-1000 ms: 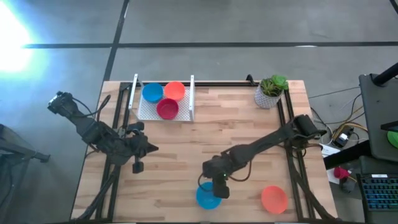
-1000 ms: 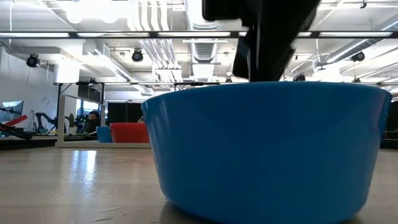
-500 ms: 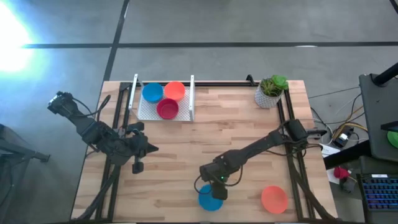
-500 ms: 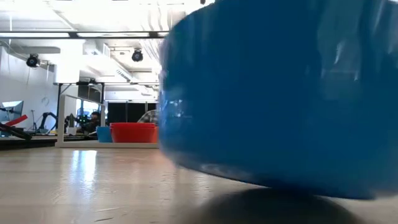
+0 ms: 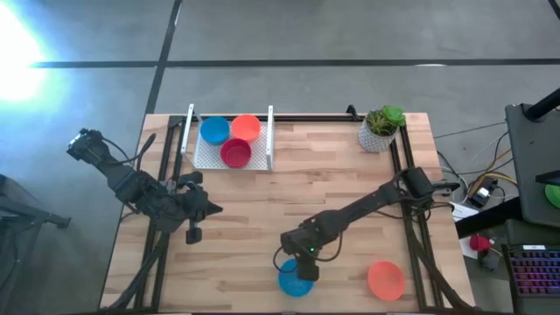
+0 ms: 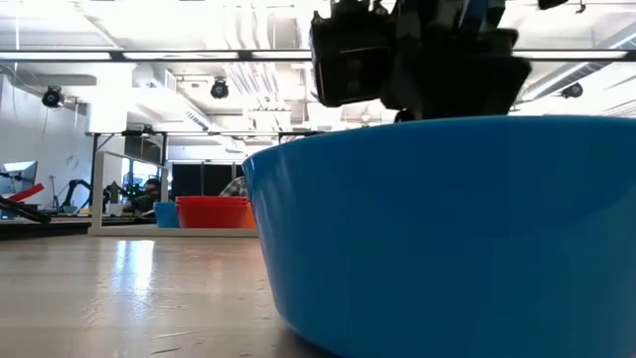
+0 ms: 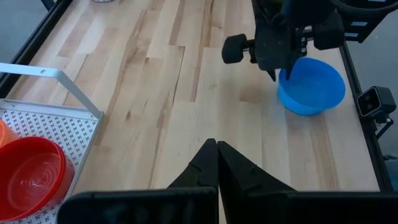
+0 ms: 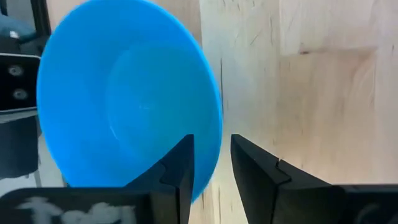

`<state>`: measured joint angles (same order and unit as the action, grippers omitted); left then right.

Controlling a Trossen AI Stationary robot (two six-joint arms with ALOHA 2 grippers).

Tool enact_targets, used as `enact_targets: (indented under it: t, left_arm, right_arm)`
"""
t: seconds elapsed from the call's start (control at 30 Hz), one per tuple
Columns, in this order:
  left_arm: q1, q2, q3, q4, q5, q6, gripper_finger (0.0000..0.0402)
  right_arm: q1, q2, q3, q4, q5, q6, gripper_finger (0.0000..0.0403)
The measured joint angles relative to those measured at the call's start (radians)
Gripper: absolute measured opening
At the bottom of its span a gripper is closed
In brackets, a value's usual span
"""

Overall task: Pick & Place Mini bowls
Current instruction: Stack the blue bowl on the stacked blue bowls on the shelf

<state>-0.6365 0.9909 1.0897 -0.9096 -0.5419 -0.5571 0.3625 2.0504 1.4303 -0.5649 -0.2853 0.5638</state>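
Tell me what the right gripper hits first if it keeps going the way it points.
Most likely the rim of the blue bowl: the right gripper straddles that rim, one finger inside, one outside. Just beyond lies the wooden table.

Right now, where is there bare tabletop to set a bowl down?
Free: the wood between the white tray and the plant pot, and mid-table. Crowded: the near edge, where the right gripper straddles the blue bowl's rim beside an orange bowl.

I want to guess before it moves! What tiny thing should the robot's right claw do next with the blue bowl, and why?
Probably pinch shut. The right gripper has one finger inside and one outside the blue bowl's rim, with a gap showing, and the bowl sits on the table.
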Motion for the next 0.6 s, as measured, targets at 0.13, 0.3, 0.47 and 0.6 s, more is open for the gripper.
enact_targets:
  t: [0.13, 0.3, 0.47, 0.6]
  left_arm:
    - [0.000, 0.000, 0.000, -0.001, 0.000, 0.000, 0.0000]
    - [0.000, 0.000, 0.000, -0.002, 0.000, 0.000, 0.0000]
    - [0.000, 0.000, 0.000, -0.006, -0.001, 0.000, 0.0000]
    - [0.000, 0.000, 0.000, -0.006, -0.001, 0.000, 0.0000]
  right_arm:
    - [-0.001, 0.017, 0.000, 0.028, 0.001, 0.002, 0.0100]
    - [-0.001, 0.029, 0.000, 0.031, 0.001, 0.021, 0.0075]
    - [-0.006, 0.029, 0.000, 0.029, 0.005, 0.049, 0.0015]
    - [-0.027, 0.021, 0.000, 0.025, 0.011, 0.058, 0.0010]
